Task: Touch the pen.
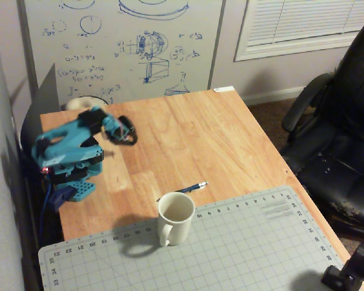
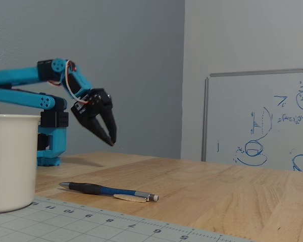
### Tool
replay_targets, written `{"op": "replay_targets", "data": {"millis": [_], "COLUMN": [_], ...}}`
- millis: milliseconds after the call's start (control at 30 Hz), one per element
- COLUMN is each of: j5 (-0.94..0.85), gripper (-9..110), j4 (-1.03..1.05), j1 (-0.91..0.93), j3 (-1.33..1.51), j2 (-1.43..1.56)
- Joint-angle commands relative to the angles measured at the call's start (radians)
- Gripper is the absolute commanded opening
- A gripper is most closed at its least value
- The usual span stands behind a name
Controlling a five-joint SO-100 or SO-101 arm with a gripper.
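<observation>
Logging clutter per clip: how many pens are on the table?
1. The pen lies on the bare wood just beyond the white mug, near the cutting mat's edge. None appears hidden.

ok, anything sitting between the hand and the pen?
No. In both fixed views only bare wooden table lies between the hand and the pen. The white mug sits beside the pen, off that stretch.
</observation>
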Motion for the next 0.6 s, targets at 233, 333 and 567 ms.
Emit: {"op": "replay_targets", "data": {"millis": [233, 333, 567], "j5": [-0.005, -0.005, -0.005], "gripper": [1, 1, 1], "j4": [-0.103, -0.103, -0.103], "j1": [0.299, 0.387, 0.563], "j3": [-0.879, -1.039, -1.298], "j2": [-0.893, -1.051, -1.362]}}
